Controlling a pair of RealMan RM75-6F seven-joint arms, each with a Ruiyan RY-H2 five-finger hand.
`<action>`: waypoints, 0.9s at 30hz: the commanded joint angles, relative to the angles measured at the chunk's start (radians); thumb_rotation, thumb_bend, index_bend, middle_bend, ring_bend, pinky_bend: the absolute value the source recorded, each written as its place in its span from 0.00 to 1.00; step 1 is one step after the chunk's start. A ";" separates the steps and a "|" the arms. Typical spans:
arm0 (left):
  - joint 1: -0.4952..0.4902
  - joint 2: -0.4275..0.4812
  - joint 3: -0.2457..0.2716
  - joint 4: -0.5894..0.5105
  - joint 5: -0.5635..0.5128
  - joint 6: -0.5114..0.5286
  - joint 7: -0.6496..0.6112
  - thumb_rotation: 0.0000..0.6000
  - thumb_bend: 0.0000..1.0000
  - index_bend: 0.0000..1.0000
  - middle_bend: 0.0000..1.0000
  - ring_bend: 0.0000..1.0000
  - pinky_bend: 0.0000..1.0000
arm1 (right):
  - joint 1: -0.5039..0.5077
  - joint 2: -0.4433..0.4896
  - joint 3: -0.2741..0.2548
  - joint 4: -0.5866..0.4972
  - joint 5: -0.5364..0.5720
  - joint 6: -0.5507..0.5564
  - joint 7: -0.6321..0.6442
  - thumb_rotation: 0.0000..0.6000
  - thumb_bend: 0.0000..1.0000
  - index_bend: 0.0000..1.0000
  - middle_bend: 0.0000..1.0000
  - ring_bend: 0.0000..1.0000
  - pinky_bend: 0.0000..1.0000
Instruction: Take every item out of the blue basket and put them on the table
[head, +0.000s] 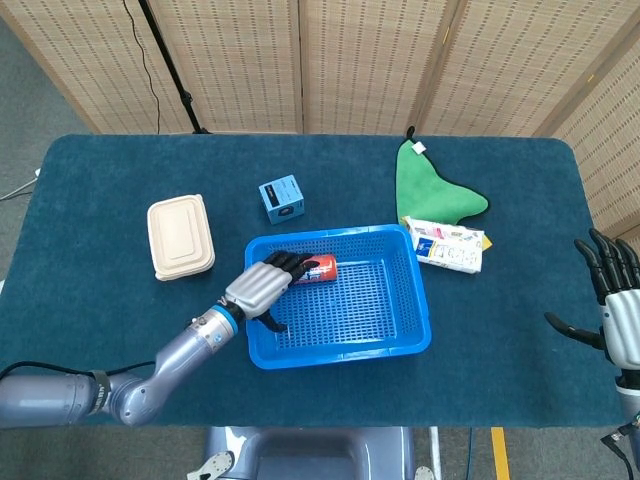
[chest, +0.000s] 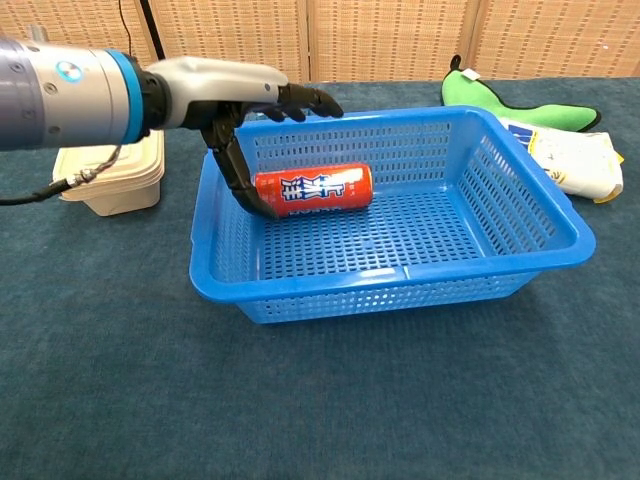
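One item left: the red can (chest: 312, 190) is the only thing I can see inside the blue basket (head: 400, 345); it lies on its side near the basket's far-left corner.
Table: the table (head: 100, 330) has a dark teal cloth and carries everything; the basket stands near the middle of it, a little toward the front edge.
Basket: the rest of its perforated floor looks bare in both views.
Left hand: the left hand (head: 262, 284) reaches over the left rim of the basket, fingers spread and extended above the can, thumb pointing down beside the can's left end. It holds nothing; I cannot tell if the thumb touches the can.
Right hand: the right hand (head: 610, 300) hangs off the right edge of the table, fingers apart and holding nothing.
Green cloth: the green cloth (head: 432, 190) lies on the table toward the far-right corner.
Food container: the beige lidded container (head: 180, 236) stands toward the left edge.
Packet: the white printed packet (head: 447, 245) lies just beside the basket's far-right corner.
Blue box: the small blue box (head: 282, 199) stands behind the basket, apart from it.
Progress: I judge the task almost finished, if these four things came from the basket; only the can is left to grasp and put down.
Hard to see: the left hand covers the can's left end in the head view; the right hand and the blue box do not appear in the chest view.
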 joint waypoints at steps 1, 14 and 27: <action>-0.035 -0.081 0.008 0.087 -0.055 0.013 0.031 1.00 0.12 0.00 0.00 0.00 0.00 | 0.001 0.000 0.000 0.000 0.000 -0.003 0.000 1.00 0.00 0.00 0.00 0.00 0.00; -0.126 -0.222 -0.029 0.266 -0.201 -0.021 0.069 1.00 0.12 0.00 0.00 0.00 0.00 | 0.000 0.004 0.002 0.000 0.003 -0.001 0.010 1.00 0.00 0.00 0.00 0.00 0.00; -0.131 -0.189 -0.020 0.186 -0.207 -0.019 0.074 1.00 0.12 0.00 0.00 0.00 0.03 | -0.006 0.009 0.005 0.000 0.004 0.010 0.023 1.00 0.00 0.00 0.00 0.00 0.00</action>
